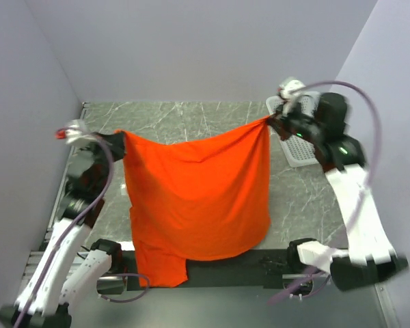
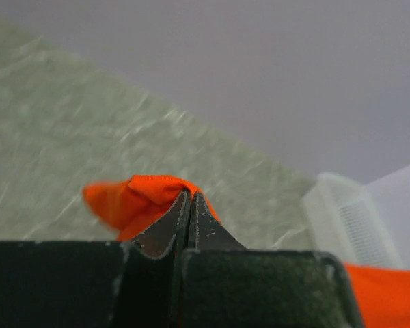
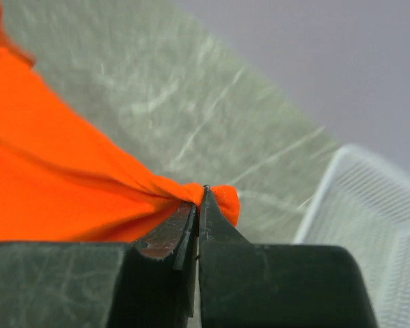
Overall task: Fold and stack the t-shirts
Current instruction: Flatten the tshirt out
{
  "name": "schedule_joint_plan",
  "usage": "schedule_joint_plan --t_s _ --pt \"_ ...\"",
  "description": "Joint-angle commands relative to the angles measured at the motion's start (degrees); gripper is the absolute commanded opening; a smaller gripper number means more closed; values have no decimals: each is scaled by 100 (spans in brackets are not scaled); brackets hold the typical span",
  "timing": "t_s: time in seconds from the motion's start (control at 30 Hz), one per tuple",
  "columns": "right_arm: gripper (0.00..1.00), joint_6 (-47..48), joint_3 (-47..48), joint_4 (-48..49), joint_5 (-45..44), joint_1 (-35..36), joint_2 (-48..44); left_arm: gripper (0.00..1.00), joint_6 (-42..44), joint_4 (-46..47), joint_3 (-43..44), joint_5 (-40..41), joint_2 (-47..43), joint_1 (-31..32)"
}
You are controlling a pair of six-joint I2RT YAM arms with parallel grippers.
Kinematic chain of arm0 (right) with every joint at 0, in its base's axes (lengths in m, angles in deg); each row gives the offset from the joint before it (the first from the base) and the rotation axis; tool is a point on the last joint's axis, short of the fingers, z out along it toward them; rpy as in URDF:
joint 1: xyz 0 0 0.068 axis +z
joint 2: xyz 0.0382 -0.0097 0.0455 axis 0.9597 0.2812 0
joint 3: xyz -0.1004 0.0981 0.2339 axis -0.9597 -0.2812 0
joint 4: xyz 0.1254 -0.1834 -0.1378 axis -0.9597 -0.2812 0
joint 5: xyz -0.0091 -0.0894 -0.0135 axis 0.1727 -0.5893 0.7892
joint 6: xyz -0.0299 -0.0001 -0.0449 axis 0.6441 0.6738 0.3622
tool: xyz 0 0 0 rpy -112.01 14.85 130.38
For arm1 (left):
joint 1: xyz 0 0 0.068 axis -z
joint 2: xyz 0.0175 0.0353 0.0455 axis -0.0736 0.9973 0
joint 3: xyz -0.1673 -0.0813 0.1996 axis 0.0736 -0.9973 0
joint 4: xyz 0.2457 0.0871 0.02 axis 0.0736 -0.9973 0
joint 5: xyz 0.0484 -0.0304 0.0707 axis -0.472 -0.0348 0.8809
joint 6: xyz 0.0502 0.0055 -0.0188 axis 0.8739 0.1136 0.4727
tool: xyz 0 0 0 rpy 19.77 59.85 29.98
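Observation:
One orange-red t-shirt (image 1: 198, 195) hangs spread in the air between my two arms, its lower part draping down toward the near table edge. My left gripper (image 1: 119, 137) is shut on its left top corner; in the left wrist view the bunched cloth (image 2: 133, 198) pokes out past the closed left gripper (image 2: 190, 198). My right gripper (image 1: 270, 123) is shut on the right top corner, and the right wrist view shows the cloth (image 3: 68, 184) stretching away to the left from the pinched right gripper (image 3: 202, 195).
A white mesh basket (image 1: 295, 152) stands at the back right, just behind my right arm, also seen as the basket (image 3: 369, 219) and the basket (image 2: 348, 219). The grey marble table (image 1: 191, 116) is walled in by pale walls on three sides.

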State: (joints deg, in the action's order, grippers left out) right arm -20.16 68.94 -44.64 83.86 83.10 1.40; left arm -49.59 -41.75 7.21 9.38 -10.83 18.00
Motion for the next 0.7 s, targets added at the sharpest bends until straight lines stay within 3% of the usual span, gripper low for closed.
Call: schedule_joint_plan --t_s 0.0,0.17,0.27,0.53,0.63,0.67 --pt "0 -64 -596 989 -273 181 913 0 -371 910 -491 669 643 -25" --pt "0 -170 6 1062 -872 559 3142 0 -504 1378 -300 1101 2626 -130" --pt "0 -310 1234 912 -1495 779 4417 0 -548 1449 113 1242 3734 -375" --pt "2 -811 3540 595 -2805 841 6521 2 -504 1125 1633 821 6135 -877" --pt "10 -899 3858 691 -2991 850 6708 15 -329 835 2248 557 6585 -886" --pt "13 -934 3849 753 -3130 850 6699 36 -259 660 2389 531 6639 -895"
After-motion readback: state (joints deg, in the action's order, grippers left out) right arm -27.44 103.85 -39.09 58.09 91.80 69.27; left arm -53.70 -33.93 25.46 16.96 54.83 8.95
